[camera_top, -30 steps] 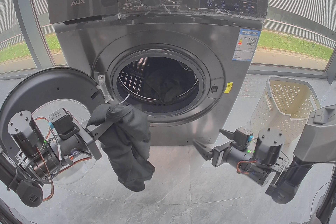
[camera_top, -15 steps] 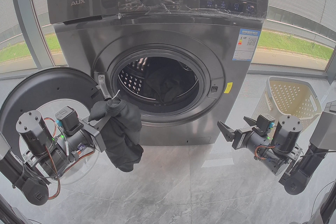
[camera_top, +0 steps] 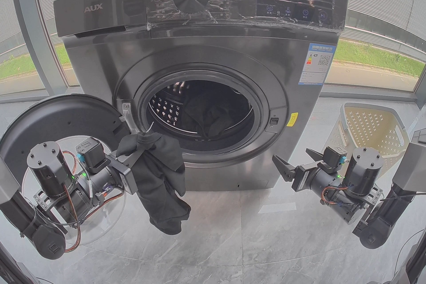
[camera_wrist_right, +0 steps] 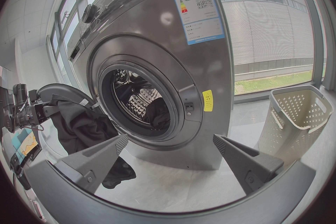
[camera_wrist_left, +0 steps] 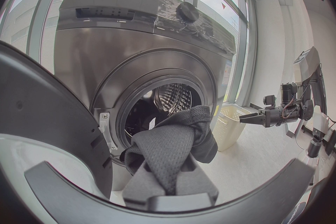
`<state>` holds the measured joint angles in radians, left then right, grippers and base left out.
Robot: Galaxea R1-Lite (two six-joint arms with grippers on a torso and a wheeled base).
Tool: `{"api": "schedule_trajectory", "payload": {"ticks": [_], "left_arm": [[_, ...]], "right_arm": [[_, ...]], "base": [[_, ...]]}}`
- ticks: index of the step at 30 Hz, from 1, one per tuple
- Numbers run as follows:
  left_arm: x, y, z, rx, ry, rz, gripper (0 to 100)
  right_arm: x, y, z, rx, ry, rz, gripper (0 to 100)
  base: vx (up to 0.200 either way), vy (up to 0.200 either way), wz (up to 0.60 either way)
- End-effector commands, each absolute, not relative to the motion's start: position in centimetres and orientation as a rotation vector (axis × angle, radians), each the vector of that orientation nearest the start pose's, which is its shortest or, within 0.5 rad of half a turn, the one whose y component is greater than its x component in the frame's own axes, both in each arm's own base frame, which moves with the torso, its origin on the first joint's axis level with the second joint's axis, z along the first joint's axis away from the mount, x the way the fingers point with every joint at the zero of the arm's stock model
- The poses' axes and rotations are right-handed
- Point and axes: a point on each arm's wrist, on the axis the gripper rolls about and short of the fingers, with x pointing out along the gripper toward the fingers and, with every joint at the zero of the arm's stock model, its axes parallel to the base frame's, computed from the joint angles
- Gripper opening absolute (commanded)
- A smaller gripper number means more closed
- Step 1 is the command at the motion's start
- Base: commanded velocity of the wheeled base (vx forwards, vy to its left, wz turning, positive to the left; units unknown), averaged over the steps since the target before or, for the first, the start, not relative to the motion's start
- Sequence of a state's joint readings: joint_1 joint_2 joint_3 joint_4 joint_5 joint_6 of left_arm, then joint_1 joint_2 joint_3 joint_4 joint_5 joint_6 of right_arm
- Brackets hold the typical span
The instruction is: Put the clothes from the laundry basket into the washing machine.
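Observation:
A dark grey garment (camera_top: pixel 162 178) hangs from my left gripper (camera_top: pixel 137 151), which is shut on its top fold just left of and below the washing machine (camera_top: pixel 199 76) opening. The cloth bunches over the gripper (camera_wrist_left: pixel 171 179) in the left wrist view, garment (camera_wrist_left: pixel 175 140) draped toward the drum. More dark clothes (camera_top: pixel 213 112) lie inside the drum. My right gripper (camera_top: pixel 293 163) is open and holds nothing, low at the machine's right front corner; its fingers (camera_wrist_right: pixel 98 158) stand wide apart. The cream laundry basket (camera_top: pixel 370 134) stands on the floor to the right of the machine.
The round machine door (camera_top: pixel 57 120) is swung open to the left, just behind my left arm. Grey tiled floor (camera_top: pixel 239 245) lies in front of the machine. Windows and their frames (camera_top: pixel 26 32) run behind the machine.
The head camera has come closer to the machine. My left gripper shifted the garment and lowered it a little. My right arm drew back to the right, toward the basket.

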<state>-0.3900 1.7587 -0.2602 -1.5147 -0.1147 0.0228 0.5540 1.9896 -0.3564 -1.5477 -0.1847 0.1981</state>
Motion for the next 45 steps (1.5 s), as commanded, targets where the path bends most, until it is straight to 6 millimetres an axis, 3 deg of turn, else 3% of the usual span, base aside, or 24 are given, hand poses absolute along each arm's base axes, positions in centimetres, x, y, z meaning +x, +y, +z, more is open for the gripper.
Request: {"api": "schedule_trajectory", "payload": {"ticks": [1, 8, 20, 45], "left_arm": [[22.8, -9.7, 12.5, 0.020, -0.010, -0.506, 0], [22.8, -9.8, 11.9, 0.024, 0.013, -0.513, 0], [22.9, -9.8, 11.8, 0.025, 0.021, -0.511, 0], [21.7, -11.1, 10.9, 0.040, 0.059, -0.579, 0]], "right_arm": [[24.7, 14.9, 8.6, 0.165, 0.119, 0.363, 100], [24.7, 14.9, 8.4, 0.169, 0.126, 0.362, 100], [24.7, 14.9, 8.3, 0.169, 0.129, 0.362, 100], [24.8, 15.0, 8.0, 0.167, 0.142, 0.361, 100]], "base": [[0.200, 0.000, 0.00], [0.029, 0.000, 0.00], [0.000, 0.200, 0.00], [0.024, 0.000, 0.00]]}}
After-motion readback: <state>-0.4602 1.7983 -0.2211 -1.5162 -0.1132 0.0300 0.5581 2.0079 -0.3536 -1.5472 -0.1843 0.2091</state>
